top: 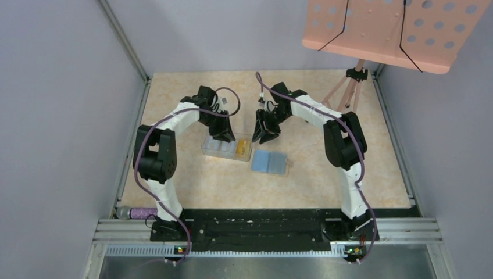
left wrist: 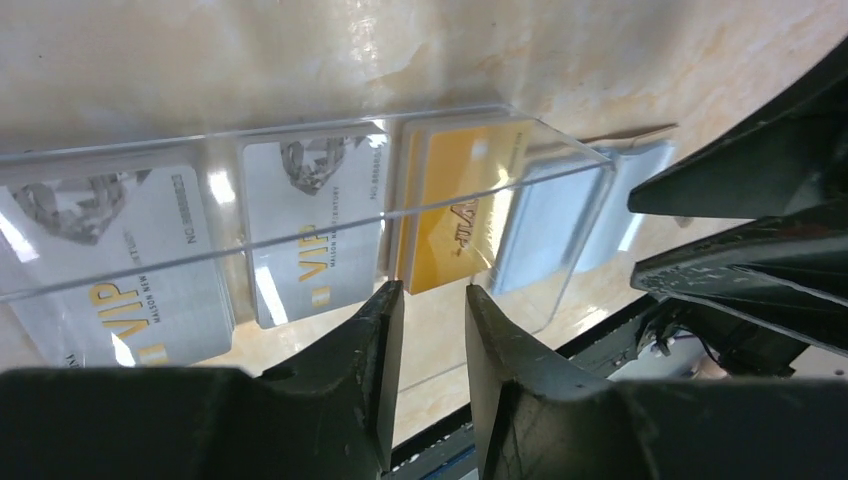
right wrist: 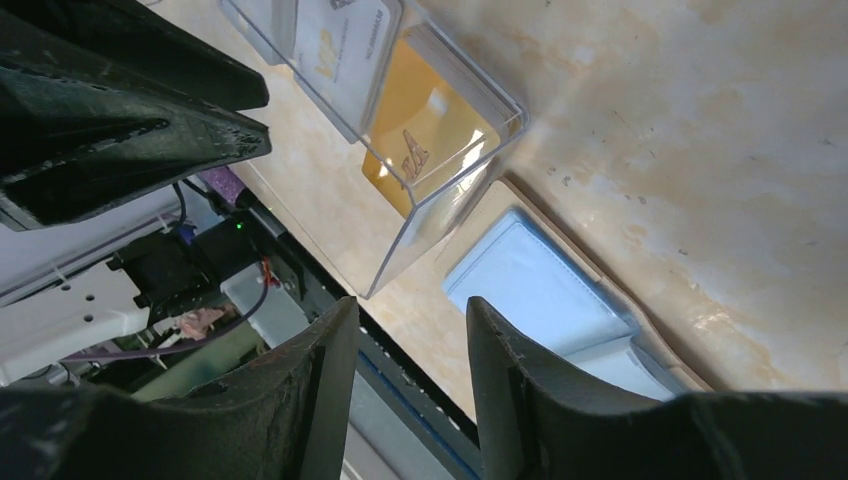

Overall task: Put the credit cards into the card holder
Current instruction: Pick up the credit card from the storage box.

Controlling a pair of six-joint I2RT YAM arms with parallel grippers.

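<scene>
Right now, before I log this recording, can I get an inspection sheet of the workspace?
Surface: beige marbled table.
Job's things: credit cards, silvery and yellow, sit in a clear tray; card holder lies open beside it, blue lining up.
Clutter: nothing seen.
Grippers: left gripper open over the tray; right gripper open, empty, near the card holder.
Cables: purple cables run along both arms.
Surroundings: grey walls; pink perforated board at far right.

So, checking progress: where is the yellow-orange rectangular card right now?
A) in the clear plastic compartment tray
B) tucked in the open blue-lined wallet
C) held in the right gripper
A: the yellow-orange card lies inside the clear plastic tray, next to the silvery-grey cards.
</scene>
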